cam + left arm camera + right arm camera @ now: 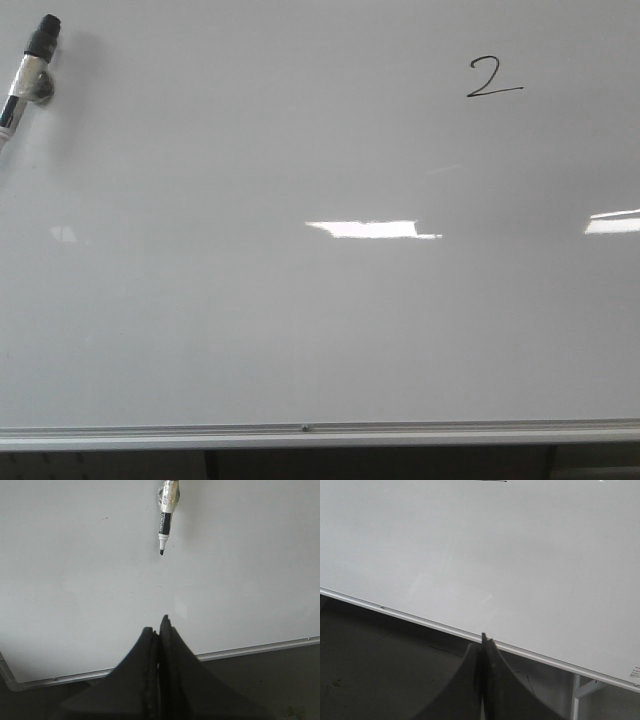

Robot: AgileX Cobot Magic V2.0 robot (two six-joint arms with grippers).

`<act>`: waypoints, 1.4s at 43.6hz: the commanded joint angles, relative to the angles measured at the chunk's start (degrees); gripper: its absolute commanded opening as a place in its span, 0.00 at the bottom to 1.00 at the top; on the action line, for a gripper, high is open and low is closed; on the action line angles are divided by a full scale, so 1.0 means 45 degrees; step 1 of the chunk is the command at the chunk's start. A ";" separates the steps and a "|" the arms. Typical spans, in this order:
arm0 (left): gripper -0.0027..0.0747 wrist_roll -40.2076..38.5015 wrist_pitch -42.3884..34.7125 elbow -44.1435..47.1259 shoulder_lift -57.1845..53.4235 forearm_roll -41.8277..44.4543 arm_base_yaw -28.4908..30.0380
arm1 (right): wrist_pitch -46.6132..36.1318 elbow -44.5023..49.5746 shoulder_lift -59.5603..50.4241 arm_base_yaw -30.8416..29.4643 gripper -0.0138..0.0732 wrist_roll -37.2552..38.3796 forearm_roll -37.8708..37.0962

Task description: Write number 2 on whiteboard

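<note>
Thin black handwritten number 2 point(493, 77) sitting done on the large glossy white-grey whiteboard point(250, 330), upper right in front view.

Black-and-silver marker pen point(167, 511) is lying uncapped on the board's far left, well apart from the digit, long axis pointing tip-first back toward the left gripper point(159, 630), so left arm's nearer; jaws are resting together, empty. Right gripper point(485, 640) is hanging off the silver frame rail point(420, 620), likewise closed on nothing. The 2 is looking clean w/ a long flat base.
</note>
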 commanded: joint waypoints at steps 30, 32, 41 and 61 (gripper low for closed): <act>0.01 -0.0116 -0.1354 0.1465 -0.2317 -0.1049 0.1805 | -0.0982 -0.0243 0.0090 -0.0084 0.08 0.0056 -0.0101; 0.01 -0.0116 -0.1762 0.1961 -0.2869 -0.1049 0.2165 | -0.0982 -0.0243 0.0090 -0.0084 0.08 0.0056 -0.0101; 0.01 -0.0094 -0.5099 0.4992 -0.5536 -0.1716 0.3300 | -0.0982 -0.0243 0.0090 -0.0084 0.08 0.0056 -0.0101; 0.01 0.0184 -1.2542 1.1335 -0.8647 -0.2003 0.4121 | -0.0982 -0.0243 0.0090 -0.0084 0.08 0.0056 -0.0101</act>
